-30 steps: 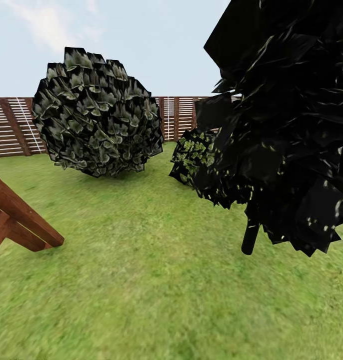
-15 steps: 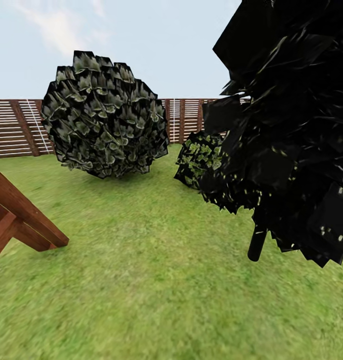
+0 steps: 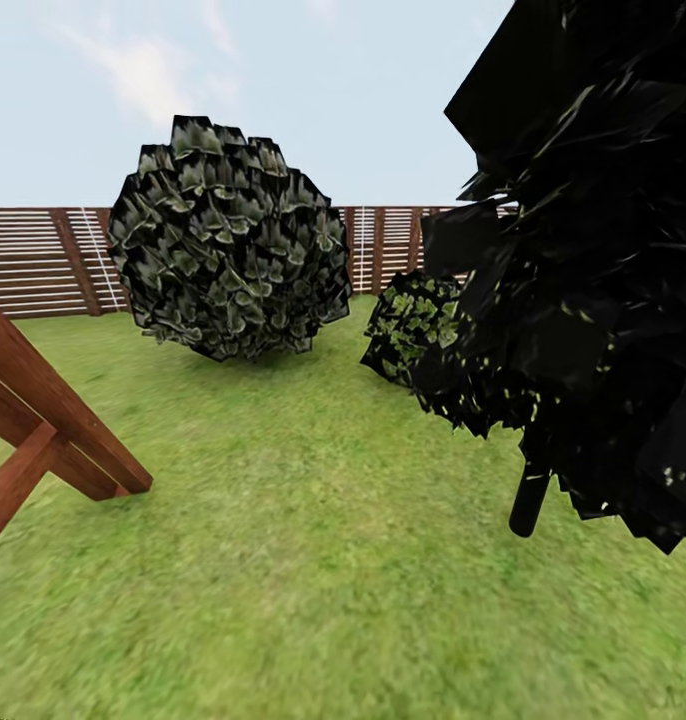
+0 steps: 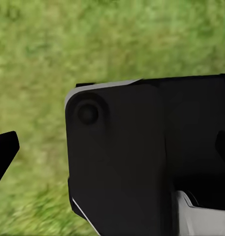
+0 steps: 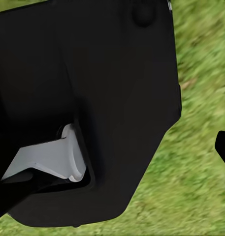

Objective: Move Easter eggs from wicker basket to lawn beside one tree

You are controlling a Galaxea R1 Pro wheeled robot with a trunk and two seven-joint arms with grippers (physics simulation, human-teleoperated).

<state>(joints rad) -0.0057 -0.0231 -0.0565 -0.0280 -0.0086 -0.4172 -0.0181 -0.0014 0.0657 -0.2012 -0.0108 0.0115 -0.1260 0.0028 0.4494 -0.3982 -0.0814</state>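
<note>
Neither gripper's jaw state can be told: both wrist views show a black robot body over the lawn [image 3: 313, 560]. From the head, the tree [image 3: 593, 260] stands at right, its thin trunk [image 3: 530, 500] meeting the grass. Left of the tree sit a small leafy shrub [image 3: 413, 325], a round bush [image 3: 233, 250] and brown wooden beams [image 3: 43, 430]; a slatted fence [image 3: 43, 260] runs behind. Open grass lies between beams and trunk.

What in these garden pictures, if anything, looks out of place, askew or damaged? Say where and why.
Nothing looks damaged or spilled. The one oddity is the round leafy shrub before the fence: no trunk shows beneath it, so it seems to float just above the lawn. The slanted wooden beams look like a leaning frame.
</note>
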